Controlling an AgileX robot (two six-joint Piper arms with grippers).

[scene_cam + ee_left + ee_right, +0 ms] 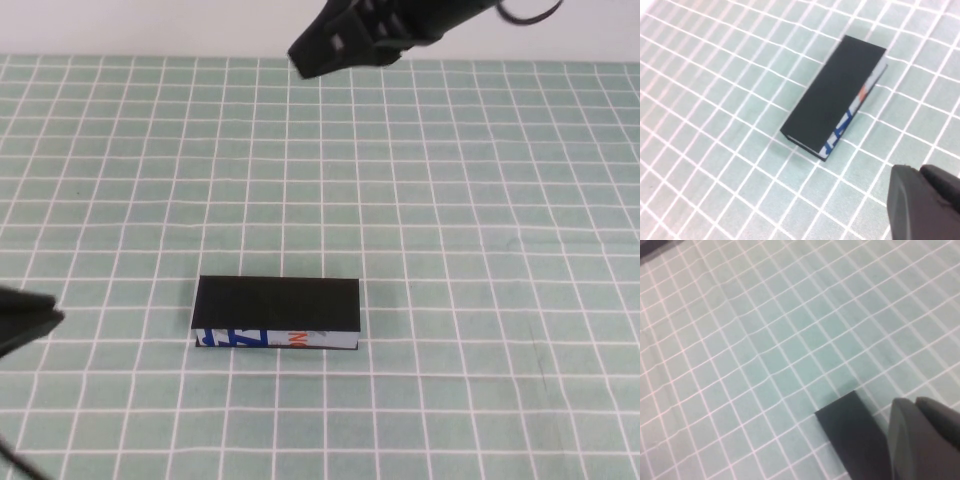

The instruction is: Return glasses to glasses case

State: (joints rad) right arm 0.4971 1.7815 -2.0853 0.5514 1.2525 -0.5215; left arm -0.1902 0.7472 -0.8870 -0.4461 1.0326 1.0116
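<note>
The glasses case (278, 305) lies with its lid shut on the green checked cloth, its white printed edge facing me. It also shows in the left wrist view (835, 92) and partly in the right wrist view (855, 435). The glasses are out of view in every frame. My left gripper (52, 320) is shut and empty at the table's left edge, left of the case and apart from it; it also shows in its wrist view (917, 172). My right gripper (312, 55) is shut and empty, raised above the far side behind the case; it also shows in its wrist view (912, 404).
The green cloth with a white grid (480, 200) covers the whole table. A white wall edge (150, 25) runs along the far side.
</note>
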